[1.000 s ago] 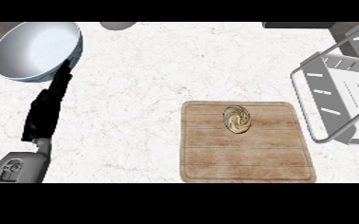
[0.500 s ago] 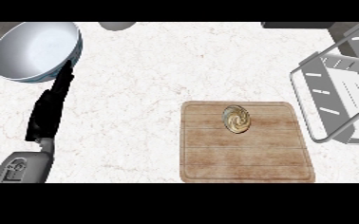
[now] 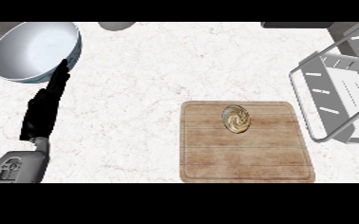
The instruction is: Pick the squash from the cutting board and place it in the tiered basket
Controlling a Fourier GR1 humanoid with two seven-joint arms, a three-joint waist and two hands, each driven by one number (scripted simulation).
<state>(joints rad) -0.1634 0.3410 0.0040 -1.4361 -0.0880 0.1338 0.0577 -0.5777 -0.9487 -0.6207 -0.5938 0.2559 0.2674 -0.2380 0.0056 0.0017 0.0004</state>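
One pale marbled surface (image 3: pixel 161 76) carries a wooden cutting board (image 3: pixel 245 156) at lower right, a grey tiered basket (image 3: pixel 329 95) at the right edge and a white bowl (image 3: pixel 35 50) at upper left. Atop the board's upper half lies the squash (image 3: pixel 236 118), untouched. Beside the bowl, the left hand (image 3: pixel 45 104) rests with fingers straight, holding nothing.

Tan swirled squash (image 3: pixel 235 118), brown wood-grain cutting board (image 3: pixel 245 159)

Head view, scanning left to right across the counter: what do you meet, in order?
Left hand resting at the left edge beside the white bowl → cutting board → squash on the board → tiered basket at the right edge.
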